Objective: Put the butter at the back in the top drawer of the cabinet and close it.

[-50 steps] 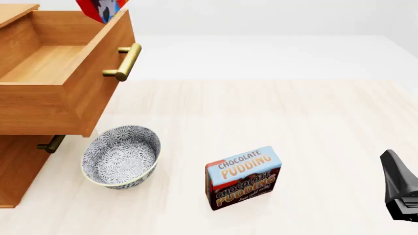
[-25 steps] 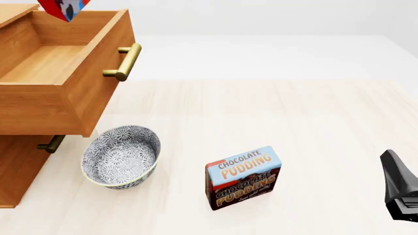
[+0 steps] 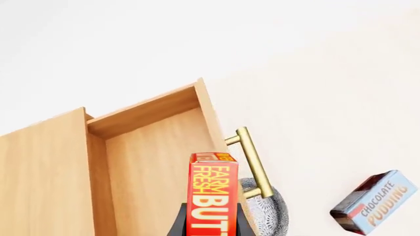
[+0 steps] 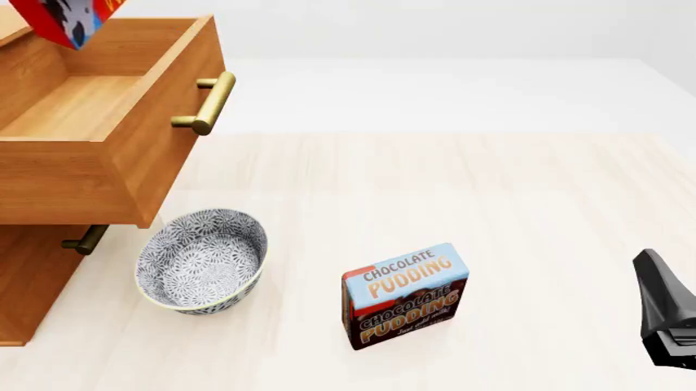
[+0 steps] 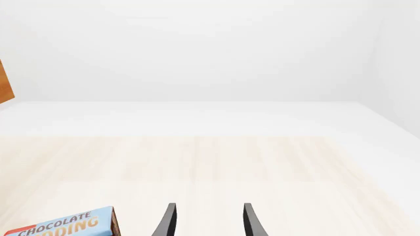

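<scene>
The red butter (image 4: 68,18) hangs at the top left of the front view, above the open top drawer (image 4: 77,106) of the wooden cabinet (image 4: 28,277). In the left wrist view the butter (image 3: 211,194) stands between the dark fingers of my left gripper (image 3: 211,223), which is shut on it, over the drawer's light wood floor (image 3: 147,172). The brass handle (image 4: 207,102) sticks out from the drawer front. My right gripper (image 5: 206,221) is open with nothing between its fingers, low at the right edge of the front view (image 4: 666,314).
A patterned grey bowl (image 4: 201,261) sits in front of the cabinet under the drawer. The Chocolate Pudding box (image 4: 405,295) stands near the table's middle front. A lower drawer handle (image 4: 84,240) shows under the open drawer.
The butter has moved left across the open drawer, from above its front right corner towards the cabinet side. The right arm has stayed still.
</scene>
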`<move>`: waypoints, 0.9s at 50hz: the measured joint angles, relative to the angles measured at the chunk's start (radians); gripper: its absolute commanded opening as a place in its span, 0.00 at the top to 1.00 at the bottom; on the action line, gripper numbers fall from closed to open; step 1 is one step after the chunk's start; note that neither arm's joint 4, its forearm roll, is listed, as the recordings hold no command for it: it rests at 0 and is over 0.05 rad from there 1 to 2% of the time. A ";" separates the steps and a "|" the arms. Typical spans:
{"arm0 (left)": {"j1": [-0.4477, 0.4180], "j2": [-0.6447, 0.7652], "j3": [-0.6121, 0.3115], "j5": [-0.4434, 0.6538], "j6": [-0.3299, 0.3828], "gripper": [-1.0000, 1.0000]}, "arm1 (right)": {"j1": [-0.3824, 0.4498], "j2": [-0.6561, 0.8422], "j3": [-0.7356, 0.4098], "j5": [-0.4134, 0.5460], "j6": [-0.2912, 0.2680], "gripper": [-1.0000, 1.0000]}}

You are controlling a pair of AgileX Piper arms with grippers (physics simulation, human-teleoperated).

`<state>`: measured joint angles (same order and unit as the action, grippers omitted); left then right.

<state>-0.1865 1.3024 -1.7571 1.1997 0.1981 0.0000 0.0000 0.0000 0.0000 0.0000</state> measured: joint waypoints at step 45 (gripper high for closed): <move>0.111 -0.016 0.151 -0.074 0.007 1.00 | 0.000 0.000 0.000 0.000 0.000 0.00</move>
<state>-0.0753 1.2869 -1.6062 1.1259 0.2047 0.0000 0.0000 0.0000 0.0000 0.0000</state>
